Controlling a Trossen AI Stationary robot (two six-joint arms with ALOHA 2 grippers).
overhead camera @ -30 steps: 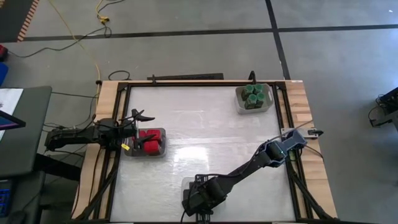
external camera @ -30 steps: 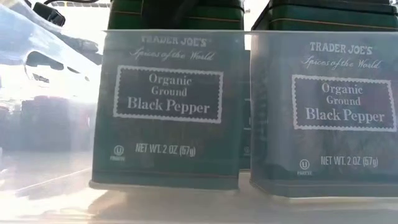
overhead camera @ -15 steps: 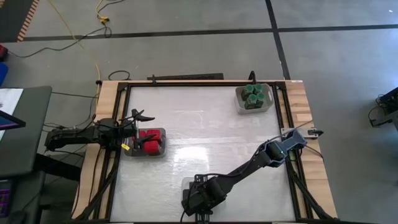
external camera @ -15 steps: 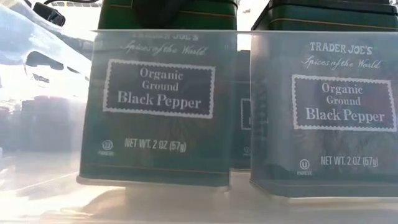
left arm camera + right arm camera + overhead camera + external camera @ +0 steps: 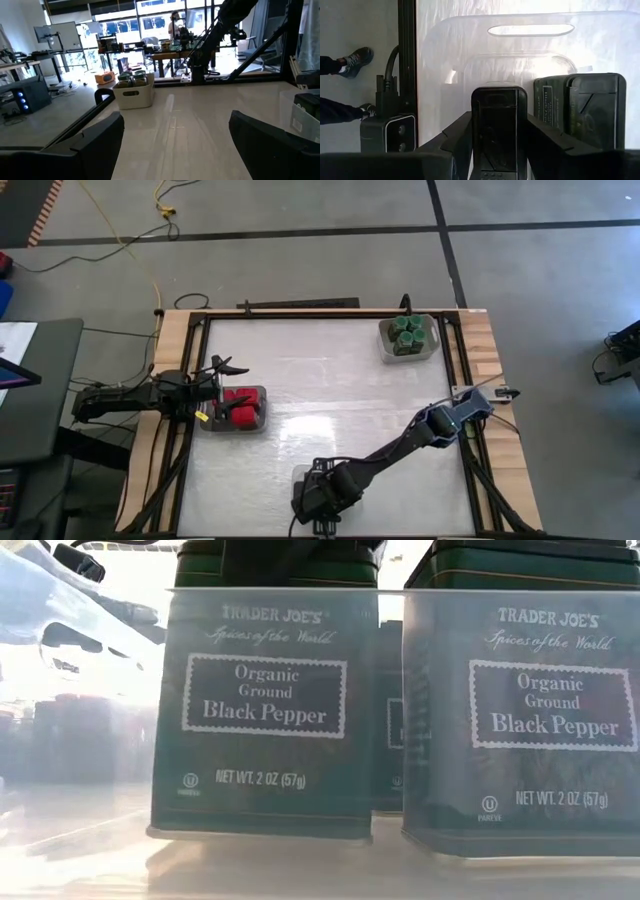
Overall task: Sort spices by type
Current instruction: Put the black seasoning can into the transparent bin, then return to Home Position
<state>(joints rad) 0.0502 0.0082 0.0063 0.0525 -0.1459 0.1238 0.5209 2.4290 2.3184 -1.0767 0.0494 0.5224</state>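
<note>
My right gripper (image 5: 318, 505) hangs over a clear tray (image 5: 445, 40) at the table's near edge and is shut on a black pepper box (image 5: 499, 125). The low view shows that box (image 5: 262, 710) upright behind the tray's wall, with a second black box (image 5: 540, 710) standing on its base beside it. More black boxes (image 5: 590, 110) stand next to the held one. My left gripper (image 5: 175, 145) is open and holds nothing, just left of the grey tray of red containers (image 5: 240, 408). Green-lidded jars (image 5: 407, 332) sit in a tray at the far right. My right gripper pinches the black box by two opposite sides near its top (image 5: 481, 130), one finger (image 5: 460, 137) on each side. The fingers come from above, pointing down. The box is upright inside the clear tray. Whether its base rests on the tray floor, I cannot tell.
Dark frame rails (image 5: 406, 50) run along the table's edges, and the low camera (image 5: 387, 132) sits just outside the clear tray. A person's shoes (image 5: 350, 57) show on the floor beyond the near edge. The white tabletop (image 5: 330, 390) lies bare between the trays.
The black box in my right gripper swung a little toward the table's left and tilted half a second ago. It now stands upright again, close to where it was before. The gripper has stayed shut on it.
</note>
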